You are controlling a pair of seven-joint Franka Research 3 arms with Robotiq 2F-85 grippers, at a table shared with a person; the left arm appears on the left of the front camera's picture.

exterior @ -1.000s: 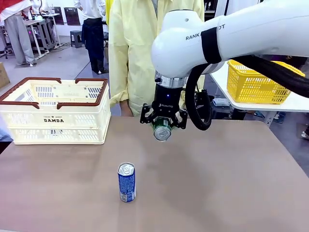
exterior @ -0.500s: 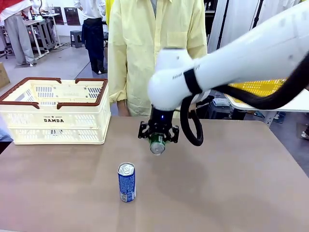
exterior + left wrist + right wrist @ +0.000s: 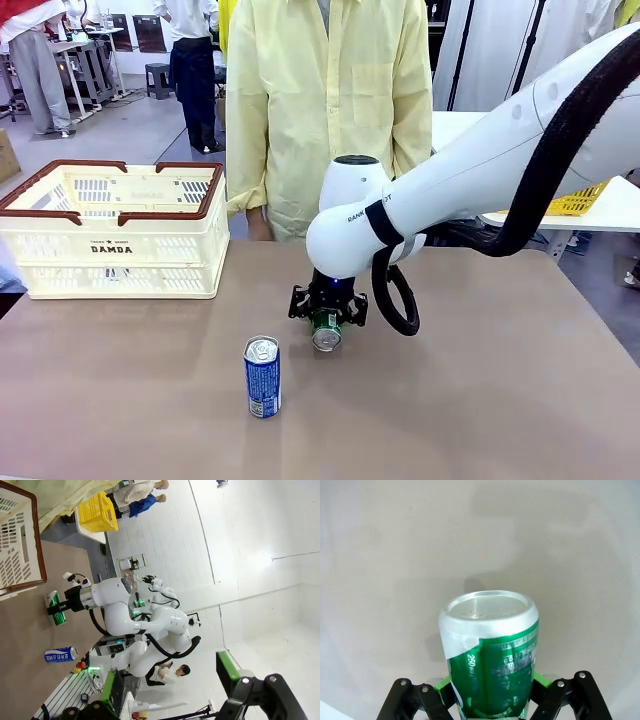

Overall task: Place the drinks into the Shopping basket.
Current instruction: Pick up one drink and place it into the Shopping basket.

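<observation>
My right gripper [image 3: 327,308] is shut on a green drink can [image 3: 327,330] and holds it low over the brown table, just right of centre. In the right wrist view the green can [image 3: 492,650] lies level between the fingers [image 3: 420,700]. A blue drink can [image 3: 262,377] stands upright on the table, in front and to the left of it. The cream Shopping basket [image 3: 112,245] with dark red rims sits at the table's far left. My left gripper [image 3: 170,685] is open with nothing between its jaws, off the table; its view takes in the basket [image 3: 20,555] and both cans.
A person in a yellow gown [image 3: 320,110] stands at the far edge, behind the middle of the table. A yellow mesh basket [image 3: 582,201] rests on a white side table at the right. Bare tabletop lies between the basket and the cans.
The right arm has come down and slightly nearer with the green can, from well above the table to just over it. The blue can and basket have not moved.
</observation>
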